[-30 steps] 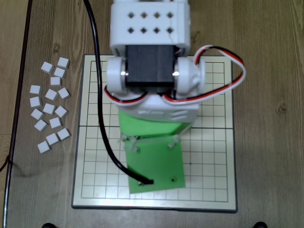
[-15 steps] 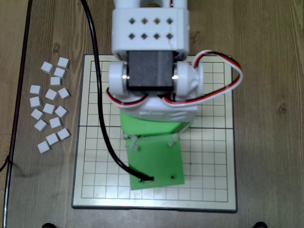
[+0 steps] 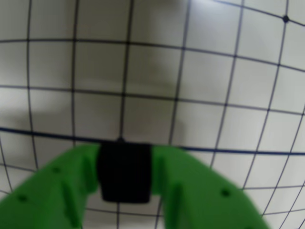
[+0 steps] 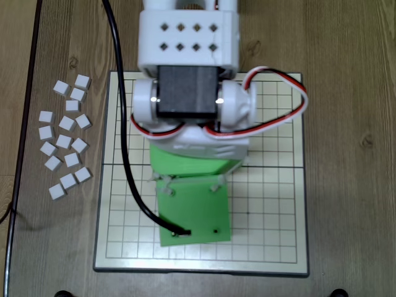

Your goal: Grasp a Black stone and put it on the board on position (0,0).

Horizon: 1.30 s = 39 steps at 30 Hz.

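Stone is last in size, so first the wooden counter (image 4: 346,37), which carries the board (image 4: 272,210), cream with dark grid lines and a grey frame. Over the board's middle in the overhead view reaches the white and green arm (image 4: 189,62), trailing a black cable (image 4: 127,161). Left of the board lie scattered white blocks (image 4: 65,142). In the wrist view the green tool (image 3: 125,171) is clamped on the black stone (image 3: 125,169), close above the thick fold line (image 3: 238,151).
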{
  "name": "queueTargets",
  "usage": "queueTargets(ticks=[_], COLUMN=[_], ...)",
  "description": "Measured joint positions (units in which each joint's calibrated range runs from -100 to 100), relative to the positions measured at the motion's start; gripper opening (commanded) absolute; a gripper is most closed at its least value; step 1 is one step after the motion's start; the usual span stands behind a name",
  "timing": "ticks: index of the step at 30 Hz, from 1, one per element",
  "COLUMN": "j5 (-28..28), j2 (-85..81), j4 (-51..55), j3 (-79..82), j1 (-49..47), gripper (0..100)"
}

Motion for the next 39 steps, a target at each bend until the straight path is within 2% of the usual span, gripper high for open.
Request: queueTargets(ticks=[39], j5=[-0.68], j2=[0.00], j4=[-2.30], j3=[2.95], j1=[0.00], gripper=[6])
